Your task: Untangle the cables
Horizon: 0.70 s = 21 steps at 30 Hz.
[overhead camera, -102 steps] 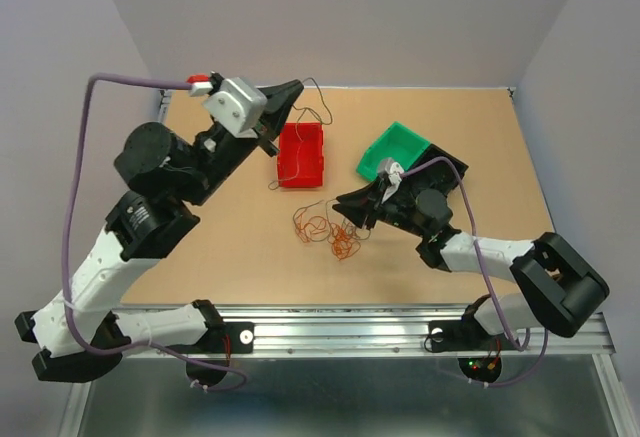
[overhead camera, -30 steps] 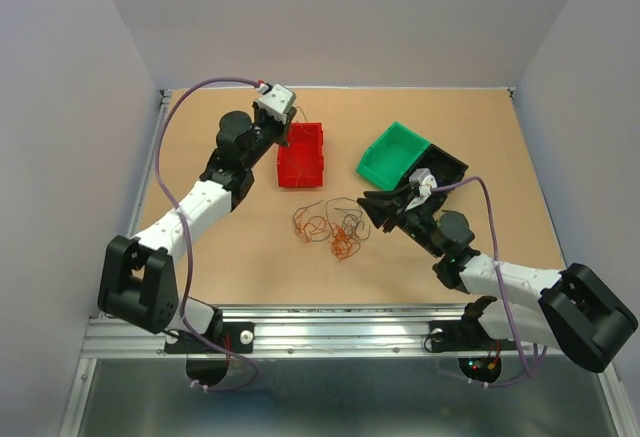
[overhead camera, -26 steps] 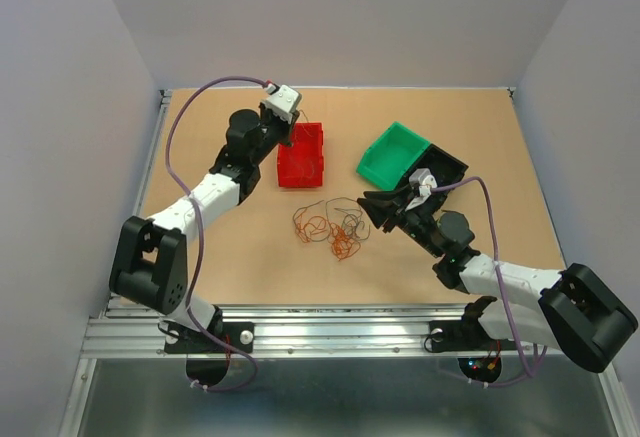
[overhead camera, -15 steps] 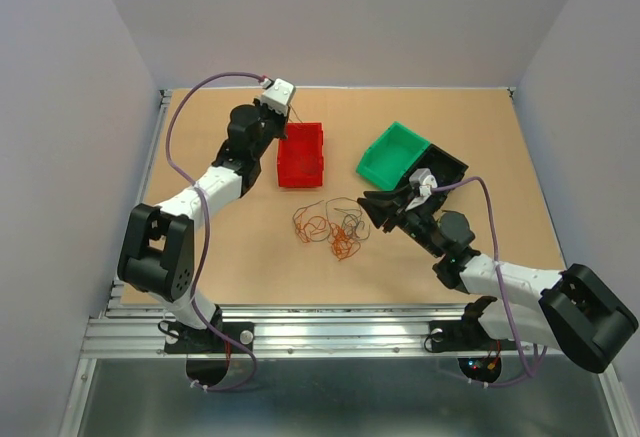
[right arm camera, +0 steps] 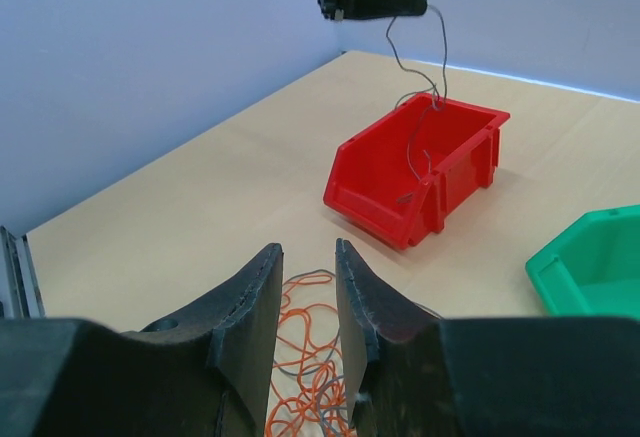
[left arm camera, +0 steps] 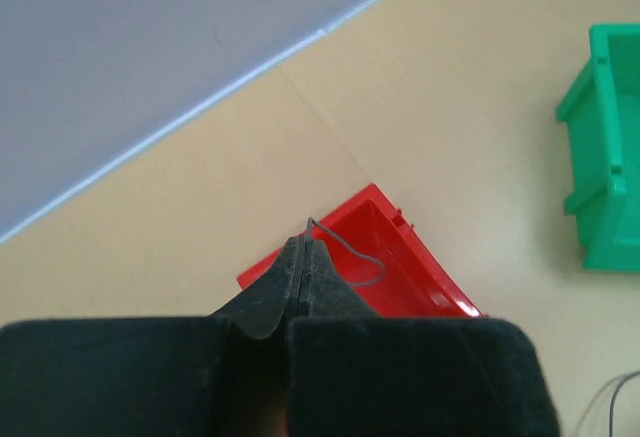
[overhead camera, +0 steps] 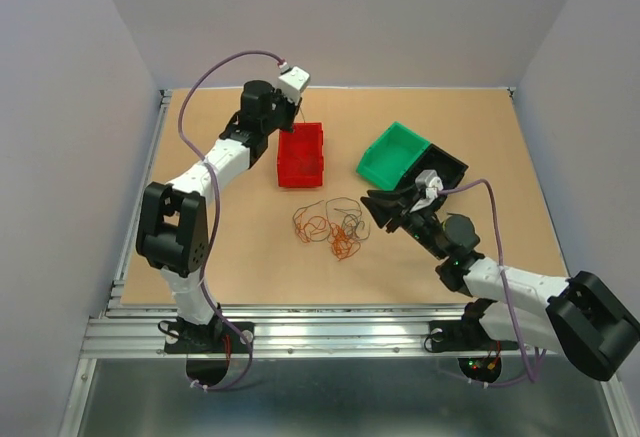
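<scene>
Shifted, left gripper [left arm camera: 303, 249] pinches a faint thin wire [right arm camera: 430, 105]; right gripper [right arm camera: 307, 249] parted.

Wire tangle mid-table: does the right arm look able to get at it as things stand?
Probably yes: the right tool, open, points at the wire tangle from close by, nothing between them.

A: Home or lab?
B: Lab. Robot test cell. Left arm [overhead camera: 215, 162] and right arm [overhead camera: 505, 279] bolted to an aluminium rail [overhead camera: 340, 334] at the near edge of a tan tabletop [overhead camera: 230, 247].
A: More evidence?
B: Plain lilac-grey panels [overhead camera: 350, 17] boxing in three sides. Plastic parts bins, red [overhead camera: 300, 162] and green [overhead camera: 390, 157]. Status LEDs [overhead camera: 478, 365] by the right base.
</scene>
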{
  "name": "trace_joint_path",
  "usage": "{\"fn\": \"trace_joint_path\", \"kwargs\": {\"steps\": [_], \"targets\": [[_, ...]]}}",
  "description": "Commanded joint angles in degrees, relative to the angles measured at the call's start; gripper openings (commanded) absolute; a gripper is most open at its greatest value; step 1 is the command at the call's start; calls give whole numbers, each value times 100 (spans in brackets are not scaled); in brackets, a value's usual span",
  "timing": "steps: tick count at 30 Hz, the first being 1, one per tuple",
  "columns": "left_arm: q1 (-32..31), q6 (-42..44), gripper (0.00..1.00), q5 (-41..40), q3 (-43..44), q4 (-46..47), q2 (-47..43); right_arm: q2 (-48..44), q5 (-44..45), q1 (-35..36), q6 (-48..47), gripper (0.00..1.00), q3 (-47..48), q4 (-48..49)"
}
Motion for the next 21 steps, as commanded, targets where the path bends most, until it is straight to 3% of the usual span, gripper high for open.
{"fn": "trace_joint_path", "kwargs": {"steps": [1, 9, 14, 21], "targets": [[-23, 167, 0, 377, 80, -883, 8, -244, 182, 30, -102, 33, -217, 301], [-93, 291, 0, 166, -35, -1137, 121, -394, 305, 30, -111, 35, -322, 293], [-111, 396, 0, 516, 176, -1445, 377, -245, 366, 30, -93, 36, -243, 284], [-339, 633, 0, 175, -272, -1111, -115, -51, 367, 30, -58, 36, -129, 284]]}}
